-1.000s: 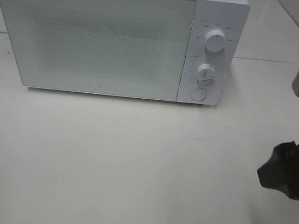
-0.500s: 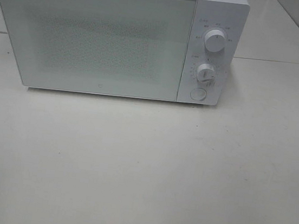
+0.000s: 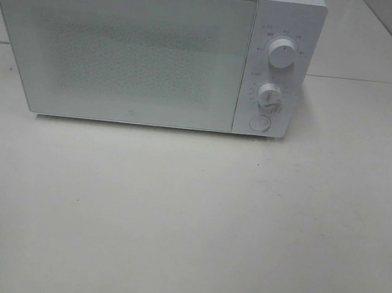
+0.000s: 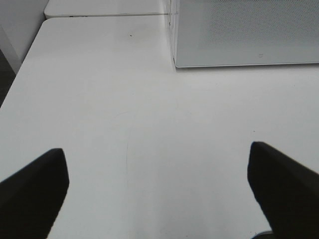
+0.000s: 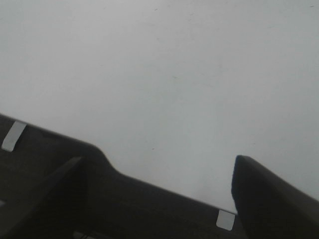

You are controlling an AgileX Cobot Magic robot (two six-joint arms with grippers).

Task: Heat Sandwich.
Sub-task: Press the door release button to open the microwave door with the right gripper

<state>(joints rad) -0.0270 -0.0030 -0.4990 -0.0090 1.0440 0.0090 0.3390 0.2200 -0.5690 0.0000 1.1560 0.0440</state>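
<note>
The sandwich shows in no view. A white microwave (image 3: 136,53) stands at the back of the table with its door shut; its frosted front lets nothing inside be seen. Its lower front corner (image 4: 239,35) also appears in the left wrist view. My left gripper (image 4: 157,189) hovers open over bare table in front of that corner, with nothing between its dark fingers (image 4: 32,189). My right gripper (image 5: 164,194) is open too and empty, over plain white table. Neither arm appears in the exterior high view.
On the microwave's right panel are two round knobs (image 3: 281,55) (image 3: 269,95) and a round button (image 3: 260,123). A second white table (image 3: 366,46) abuts behind on the right. A dark band (image 5: 149,204) with small tape pieces crosses the right wrist view beneath the fingers.
The right arm's black gripper, at the right edge of the exterior view a second ago, has withdrawn out of that view. The microwave has not moved.
</note>
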